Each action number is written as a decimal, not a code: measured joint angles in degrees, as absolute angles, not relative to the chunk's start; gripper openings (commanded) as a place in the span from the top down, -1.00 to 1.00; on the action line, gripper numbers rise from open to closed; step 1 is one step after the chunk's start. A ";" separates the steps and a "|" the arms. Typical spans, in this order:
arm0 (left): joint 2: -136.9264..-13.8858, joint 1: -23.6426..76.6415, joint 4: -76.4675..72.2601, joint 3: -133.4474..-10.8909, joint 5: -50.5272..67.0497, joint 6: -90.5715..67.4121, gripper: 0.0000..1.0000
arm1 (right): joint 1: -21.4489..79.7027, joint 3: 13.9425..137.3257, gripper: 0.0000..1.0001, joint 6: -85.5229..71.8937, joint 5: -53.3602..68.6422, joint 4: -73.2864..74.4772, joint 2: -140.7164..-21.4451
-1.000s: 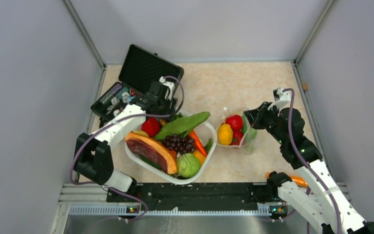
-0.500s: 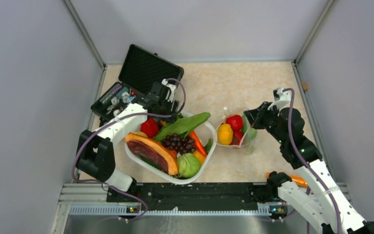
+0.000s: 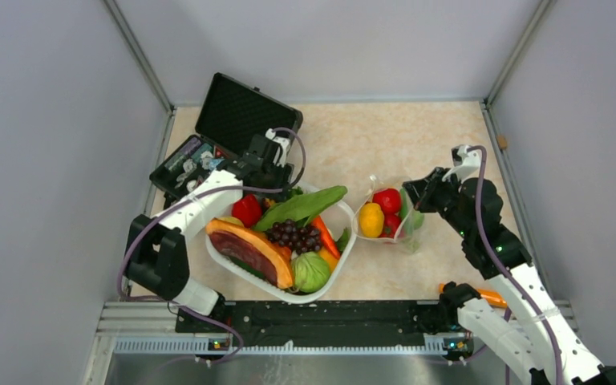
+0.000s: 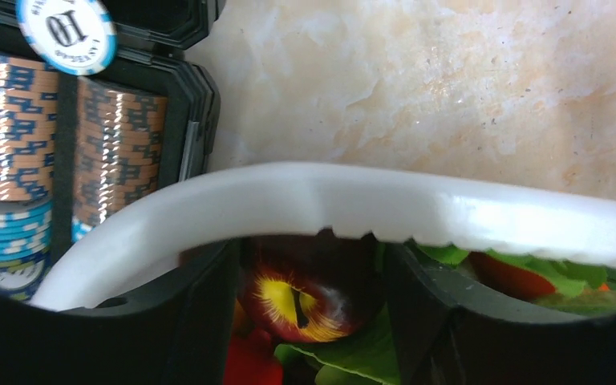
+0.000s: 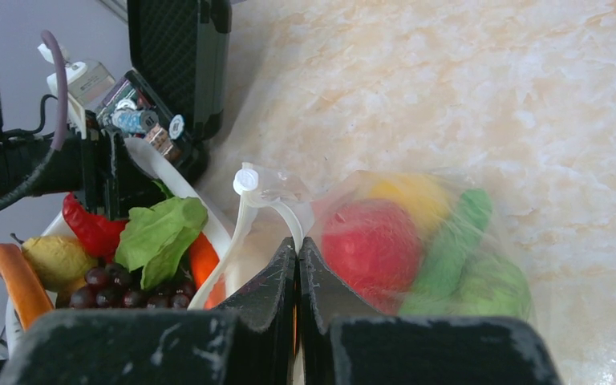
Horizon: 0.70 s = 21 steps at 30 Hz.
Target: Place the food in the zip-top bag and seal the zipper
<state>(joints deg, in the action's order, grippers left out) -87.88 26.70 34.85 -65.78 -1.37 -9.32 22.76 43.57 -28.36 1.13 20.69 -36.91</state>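
clear zip-top bag [image 3: 405, 234] of food [image 3: 370, 220] stands right of the white basket [image 3: 350, 233] from above; left wrist: left gripper [image 4: 313, 273], jaws wide, straddles a red fruit [image 4: 301, 298] inside the basket, seemingly to grasp; right wrist: right gripper [image 5: 297, 245] pinches the bag's rim, propping it.

Soft, even light comes from above, and the shadows on the worktop [image 3: 417, 136] are weak. The top view is sharp. The left wrist view shows the close white basket [image 4: 369, 208] blurred, with some glare. The zip-top bag [image 5: 417, 241] looks hazy, slightly out of focus.
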 measured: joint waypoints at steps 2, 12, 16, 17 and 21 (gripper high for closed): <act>-86.41 26.74 34.96 -65.78 -1.61 -9.32 0.52 | 22.76 43.57 1.00 -28.36 1.06 20.69 -36.77; -71.85 27.18 36.23 -65.54 -2.17 -8.82 -0.10 | 22.76 43.55 1.00 -28.56 1.08 20.67 -36.75; -73.12 27.18 36.67 -65.43 -1.74 -8.43 -0.27 | 22.76 43.55 1.00 -28.62 1.15 20.67 -36.82; -74.30 27.18 37.04 -65.41 -1.65 -8.45 -0.28 | 22.76 43.55 1.00 -28.62 1.15 20.67 -36.82; -79.59 27.18 36.82 -63.33 -0.60 -8.51 -0.36 | 22.76 43.55 1.00 -28.62 1.13 20.67 -36.82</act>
